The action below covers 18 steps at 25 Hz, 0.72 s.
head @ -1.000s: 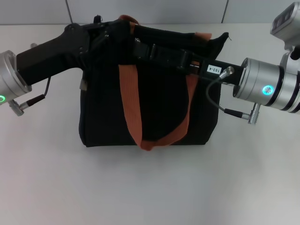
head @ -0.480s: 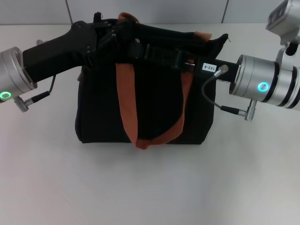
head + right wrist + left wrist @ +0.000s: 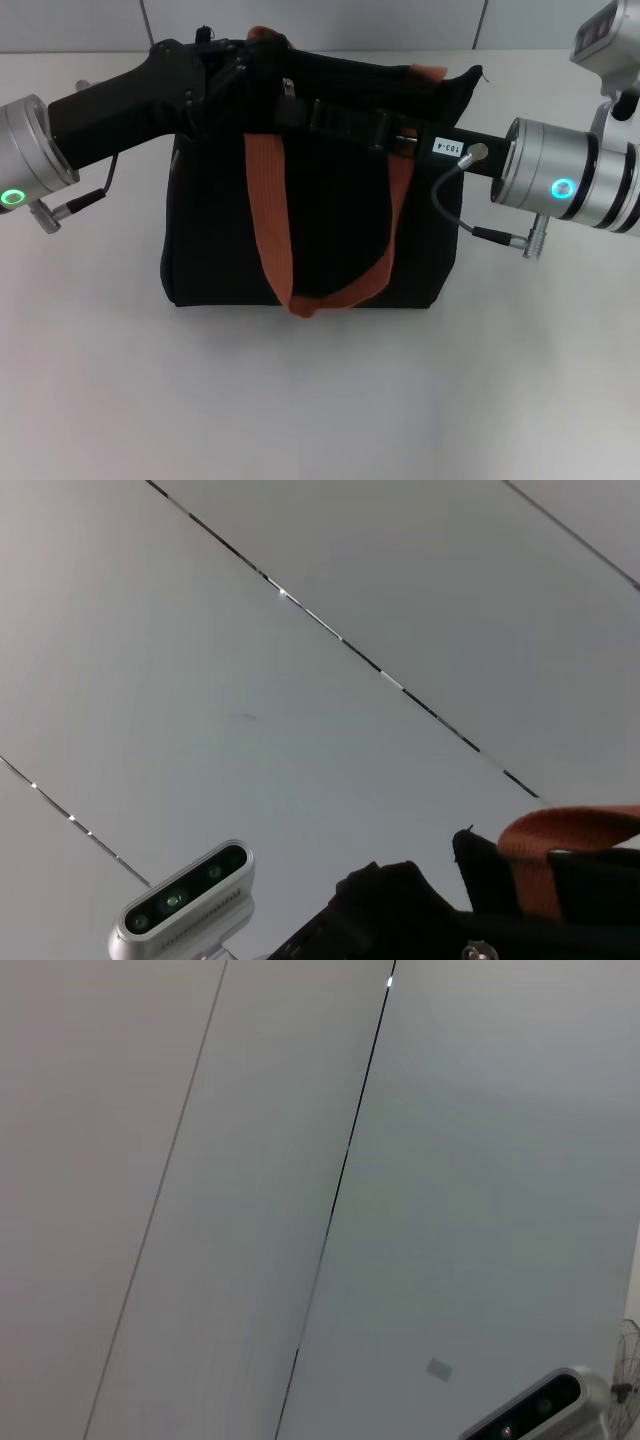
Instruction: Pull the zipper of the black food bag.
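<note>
- The black food bag point(image 3: 310, 220) stands upright at the middle of the white bench point(image 3: 320, 400), toward its far side.
- One orange-brown handle hangs down its near face.
- The left tool point(image 3: 262, 52) reaches in from the left to the bag's top far-left corner; whether it is wide, narrow or holding anything cannot be told against the black fabric.
- The right tool point(image 3: 295, 103) reaches in from the right along the bag's top edge, over the zipper line; its state cannot be told either.
- The zipper's pull tab cannot be made out.
- The right wrist view shows an orange-brown strap, black fabric and a grey camera unit point(image 3: 185, 900).
</note>
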### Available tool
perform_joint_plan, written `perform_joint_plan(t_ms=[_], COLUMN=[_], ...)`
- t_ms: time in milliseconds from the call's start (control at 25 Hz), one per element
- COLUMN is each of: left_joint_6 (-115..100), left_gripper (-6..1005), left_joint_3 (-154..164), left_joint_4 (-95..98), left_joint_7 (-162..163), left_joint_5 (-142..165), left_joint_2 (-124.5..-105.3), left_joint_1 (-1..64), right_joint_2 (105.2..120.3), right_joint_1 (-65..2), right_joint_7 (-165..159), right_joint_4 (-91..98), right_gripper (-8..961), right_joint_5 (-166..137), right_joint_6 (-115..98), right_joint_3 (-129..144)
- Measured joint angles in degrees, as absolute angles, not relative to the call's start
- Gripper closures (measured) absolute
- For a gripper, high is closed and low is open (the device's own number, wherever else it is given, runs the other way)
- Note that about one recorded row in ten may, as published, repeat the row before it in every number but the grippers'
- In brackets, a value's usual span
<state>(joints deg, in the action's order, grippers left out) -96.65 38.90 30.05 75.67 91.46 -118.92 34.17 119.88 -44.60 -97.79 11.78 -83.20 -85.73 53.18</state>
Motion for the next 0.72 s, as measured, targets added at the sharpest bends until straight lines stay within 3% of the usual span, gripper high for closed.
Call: perform_joint_plan(t_ms=[440,720], left_joint_6=[-96.6,-96.6], left_gripper=[950,949], left_joint_3=[38.6,38.5], left_joint_4=[30.2,30.2], left_joint_7=[75.7,75.7], left_joint_5=[91.5,91.5], left_joint_2=[-118.92,-118.92], left_joint_1=[34.2,34.2], right_joint_2=[119.88,119.88], right_joint_1=[-44.6,-44.8], right_joint_7=[-97.7,-97.7], right_joint_4=[11.8,11.8], right_gripper=[249,344], right_joint_5=[-83.0,-83.0], right_joint_6=[-87.5,-87.6], right_joint_3=[53.2,53.2])
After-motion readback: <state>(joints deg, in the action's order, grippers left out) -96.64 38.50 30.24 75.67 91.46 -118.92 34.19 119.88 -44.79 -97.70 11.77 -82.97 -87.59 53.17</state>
